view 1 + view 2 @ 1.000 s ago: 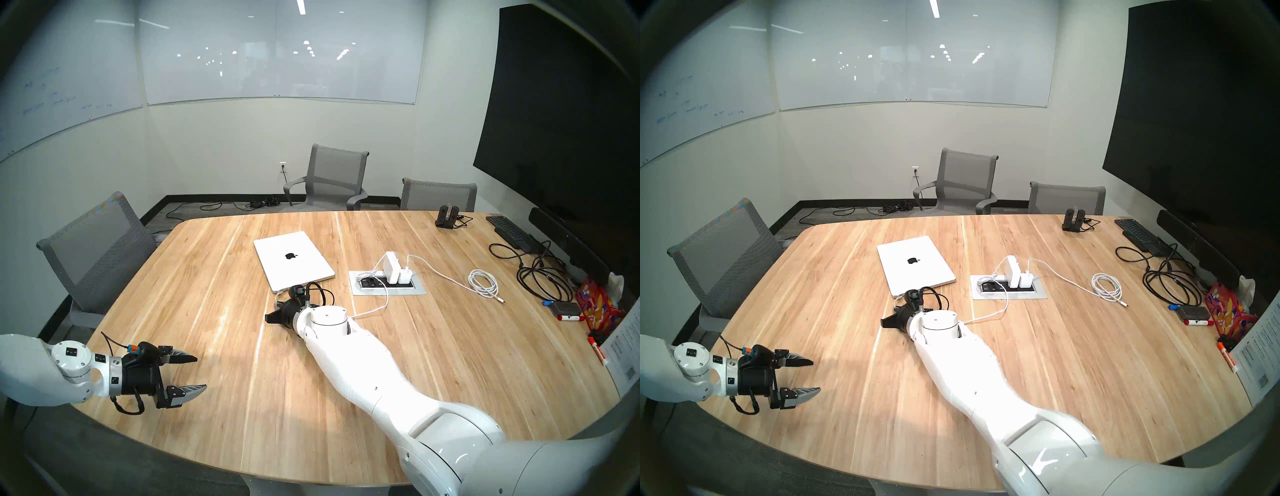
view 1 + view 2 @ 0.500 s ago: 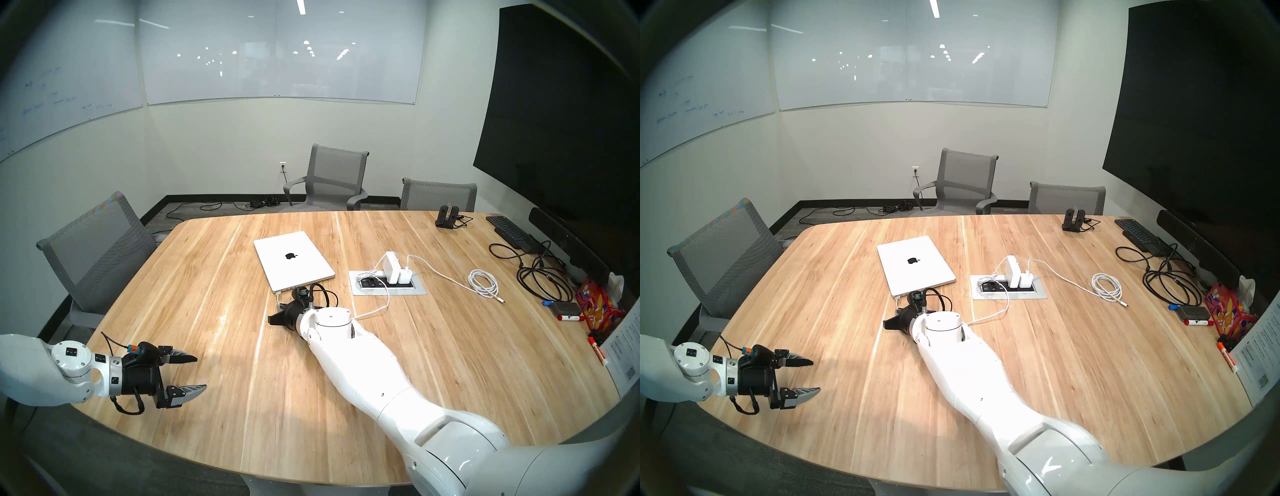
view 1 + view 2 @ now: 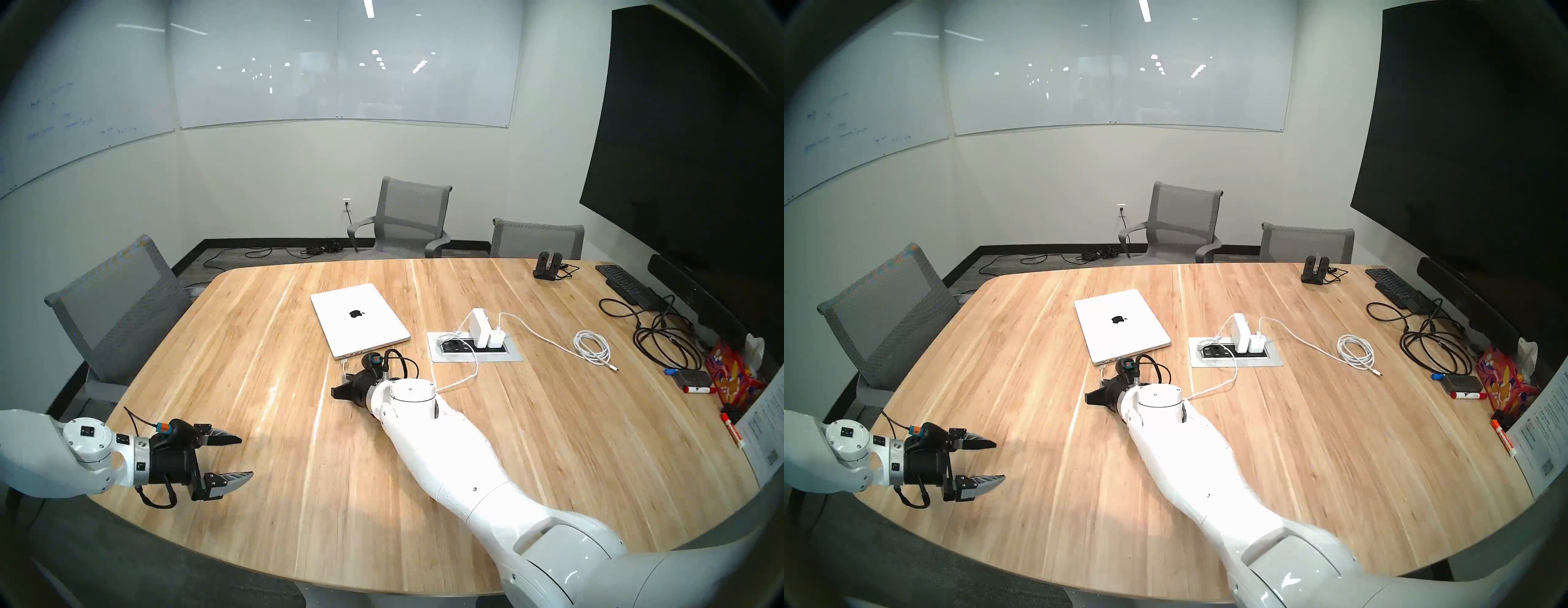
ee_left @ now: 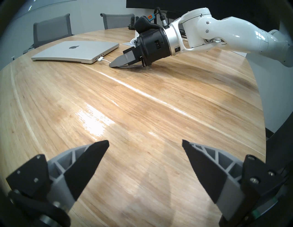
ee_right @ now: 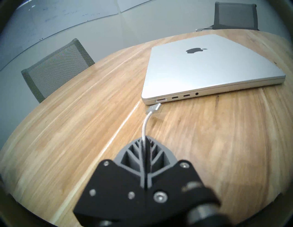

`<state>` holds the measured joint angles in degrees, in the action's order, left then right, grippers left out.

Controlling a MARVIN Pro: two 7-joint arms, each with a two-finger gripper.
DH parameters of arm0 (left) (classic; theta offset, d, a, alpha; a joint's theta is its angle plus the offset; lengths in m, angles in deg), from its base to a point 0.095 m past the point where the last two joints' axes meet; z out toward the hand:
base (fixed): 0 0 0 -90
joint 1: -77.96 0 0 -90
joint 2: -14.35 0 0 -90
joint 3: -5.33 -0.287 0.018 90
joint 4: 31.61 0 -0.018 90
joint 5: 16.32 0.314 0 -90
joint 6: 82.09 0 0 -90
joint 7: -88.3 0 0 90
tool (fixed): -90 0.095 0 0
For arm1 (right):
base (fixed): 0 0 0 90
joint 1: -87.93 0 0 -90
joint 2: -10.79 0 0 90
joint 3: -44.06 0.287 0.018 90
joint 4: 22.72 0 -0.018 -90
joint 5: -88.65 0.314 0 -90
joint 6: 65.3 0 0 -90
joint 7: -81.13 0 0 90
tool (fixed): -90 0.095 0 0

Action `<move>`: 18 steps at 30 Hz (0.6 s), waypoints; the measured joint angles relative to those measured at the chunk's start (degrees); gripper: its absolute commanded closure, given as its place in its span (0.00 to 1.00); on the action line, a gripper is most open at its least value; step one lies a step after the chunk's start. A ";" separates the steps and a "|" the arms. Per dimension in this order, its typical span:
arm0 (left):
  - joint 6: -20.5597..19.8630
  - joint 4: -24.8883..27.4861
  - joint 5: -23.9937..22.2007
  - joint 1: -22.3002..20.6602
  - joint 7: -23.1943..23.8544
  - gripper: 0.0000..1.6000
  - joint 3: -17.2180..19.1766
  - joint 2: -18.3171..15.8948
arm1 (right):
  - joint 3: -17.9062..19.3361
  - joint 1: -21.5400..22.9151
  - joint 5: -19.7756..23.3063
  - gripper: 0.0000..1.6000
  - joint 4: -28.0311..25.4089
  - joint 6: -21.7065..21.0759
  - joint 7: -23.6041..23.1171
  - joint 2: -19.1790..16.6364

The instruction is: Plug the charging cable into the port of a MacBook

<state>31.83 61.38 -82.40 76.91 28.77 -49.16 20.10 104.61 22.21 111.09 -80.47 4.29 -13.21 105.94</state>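
From your head views you see the closed flat silver MacBook (image 3: 360,319) with its black apple logo lying mid-way across the pale wooden table (image 3: 263,488), and the right gripper (image 3: 339,390) low over the wood just in front of the laptop's near edge, but beside the wrist you see only part of the fingers, the white connector and a bit of cable, not clearly the grip itself. The right wrist view gives you that: the jaws are pressed together on the thin white charging cable (image 5: 145,126), whose flat white-and-silver connector (image 5: 153,108) sits just below and beside the port (image 5: 161,100), the endmost slot on the thin side edge; whether it touches the edge you cannot tell, and it is not seated. The left wrist view shows the connector side-on, close against the laptop's corner. The left gripper (image 4: 145,143) hovers well apart near the table's left edge, jaws spread wide with nothing between them. Only the head views show the white chargers (image 3: 483,329) standing in the table's power box.
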 measured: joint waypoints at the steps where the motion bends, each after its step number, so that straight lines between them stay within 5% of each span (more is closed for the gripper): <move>1: 0.00 0.00 0.00 0.00 0.00 0.00 0.00 0.00 | 0.25 -0.13 0.27 1.00 -0.16 -0.15 -0.01 -0.03; 18: 0.00 0.00 0.00 0.00 0.00 0.00 0.00 0.00 | 2.02 1.40 2.95 1.00 1.95 -1.50 -5.16 -0.79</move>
<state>31.83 61.38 -82.40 76.91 28.77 -49.16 20.10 106.62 23.62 114.04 -78.51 2.79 -18.37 105.15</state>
